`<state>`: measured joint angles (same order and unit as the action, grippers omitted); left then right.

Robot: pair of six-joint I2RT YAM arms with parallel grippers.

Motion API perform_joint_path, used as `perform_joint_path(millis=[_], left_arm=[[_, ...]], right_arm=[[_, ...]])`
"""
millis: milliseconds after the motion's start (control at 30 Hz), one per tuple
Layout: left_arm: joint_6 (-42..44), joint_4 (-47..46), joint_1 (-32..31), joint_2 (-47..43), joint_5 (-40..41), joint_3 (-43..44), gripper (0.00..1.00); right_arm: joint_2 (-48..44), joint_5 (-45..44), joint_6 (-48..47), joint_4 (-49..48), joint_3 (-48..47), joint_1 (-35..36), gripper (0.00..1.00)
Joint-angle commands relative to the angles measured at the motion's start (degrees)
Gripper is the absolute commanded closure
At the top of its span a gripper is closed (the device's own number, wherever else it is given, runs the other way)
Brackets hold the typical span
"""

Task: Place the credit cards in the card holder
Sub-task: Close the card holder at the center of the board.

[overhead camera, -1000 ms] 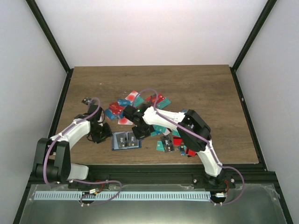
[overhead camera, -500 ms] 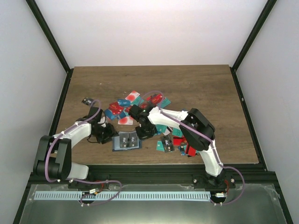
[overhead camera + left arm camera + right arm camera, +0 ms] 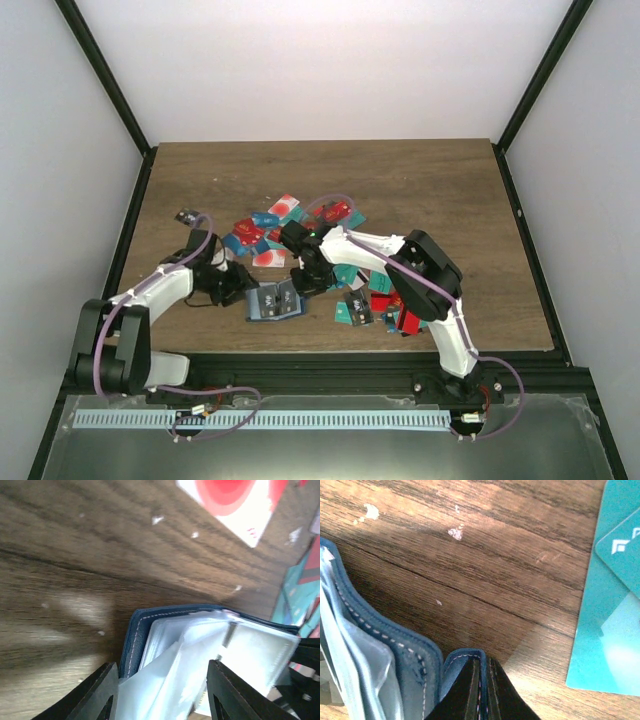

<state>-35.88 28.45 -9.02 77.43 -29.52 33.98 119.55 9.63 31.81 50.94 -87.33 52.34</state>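
The card holder point(image 3: 274, 301) lies open near the front middle, navy outside with clear sleeves inside. My right gripper point(image 3: 304, 282) is shut on its right cover flap point(image 3: 462, 662), fingers pinched tight in the right wrist view point(image 3: 483, 672). My left gripper point(image 3: 240, 286) is open at the holder's left edge; in the left wrist view point(image 3: 162, 682) its fingers straddle the clear sleeves point(image 3: 200, 650) and the navy cover point(image 3: 131, 640). The credit cards point(image 3: 262, 232) lie scattered behind and to the right of the holder, red, teal, blue and white-with-red. Neither gripper holds a card.
A white-with-red card point(image 3: 235, 502) lies just beyond the holder. Teal cards point(image 3: 612, 605) lie to the right of my right gripper. More cards point(image 3: 372, 302) sit under the right arm. A black card point(image 3: 186, 216) lies at the far left.
My left gripper has moved right up to the holder's left edge. My right gripper has stayed in place on the cover flap, and the holder has slid and tilted slightly.
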Motion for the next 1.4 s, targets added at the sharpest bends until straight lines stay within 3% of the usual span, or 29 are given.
perform_joint_path(millis=[0, 467, 567, 667, 733, 1033, 1367], left_arm=[[-1.6, 0.4, -0.5, -3.3, -5.1, 4.1, 0.50], [-3.8, -1.8, -2.3, -3.9, -9.7, 7.0, 0.51], [-1.2, 4.2, -2.3, -3.9, -0.8, 9.5, 0.52], [2.7, 10.5, -2.2, -2.6, 11.9, 12.0, 0.46], [4.1, 11.6, -1.7, -0.4, 15.8, 11.5, 0.44], [5.4, 7.8, -1.3, 6.7, 15.5, 7.1, 0.35], [3.6, 10.5, -1.3, 2.0, 21.1, 8.2, 0.19]], right_arm=[[1.3, 2.0, -0.2, -2.9, -0.3, 0.2, 0.99], [2.2, 3.1, 0.3, -3.5, -0.9, -1.3, 0.99], [2.1, 3.6, 0.4, -4.1, -0.4, -1.9, 0.99], [2.2, 4.3, 0.6, -4.6, 0.1, -2.4, 0.99], [2.2, 4.6, 0.5, -5.0, 0.4, -2.5, 0.99], [2.6, 4.7, 0.0, -5.3, 1.3, -2.9, 0.99], [3.1, 4.3, -1.0, -4.9, 1.1, -3.3, 0.99]])
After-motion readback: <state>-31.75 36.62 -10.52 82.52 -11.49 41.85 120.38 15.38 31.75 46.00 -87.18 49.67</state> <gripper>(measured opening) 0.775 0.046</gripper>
